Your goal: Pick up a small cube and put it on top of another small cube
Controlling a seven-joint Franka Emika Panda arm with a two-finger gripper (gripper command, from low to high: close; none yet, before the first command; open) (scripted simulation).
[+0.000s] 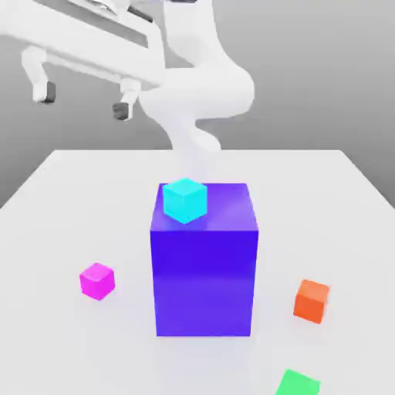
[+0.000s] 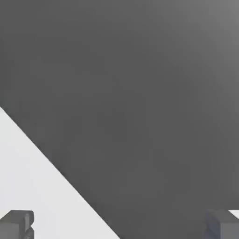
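Gripper [image 1: 83, 101] hangs high over the table's [image 1: 69, 200] near part, toward the exterior view's left. Jaws spread wide, nothing between them. Two dark fingertips [image 1: 46, 93] point down, well apart from each other and well above every block. In the hand view the gripper [image 2: 120, 225] shows its two grey pads [image 2: 17, 225] at opposite sides w/ a big gap between; behind them a wedge of white table [image 2: 32, 186] edge and grey floor beyond.

White arm [image 1: 200, 92] rises from the table's far side, behind the big block [image 1: 204, 270].

Pink cube [image 1: 97, 281] sits on the table, near side, at the exterior view's left of the big block, apart from it, not touching anything else. Gripper is far above it and nearer the camera.

Big block: tall blue-purple, roughly mid-table, upright. Cyan cube [image 1: 185, 200] rests on its top face, at the near corner toward the exterior view's left, turned a bit vs. the block's edges.

Orange cube [image 1: 312, 300] on the table at the exterior view's right of the big block, apart from it. Green cube [image 1: 297, 383] nearer the camera than the orange one, partly cut off by the frame edge.

No bins, trays or other containers on the table; blocks lie loose on the white top.
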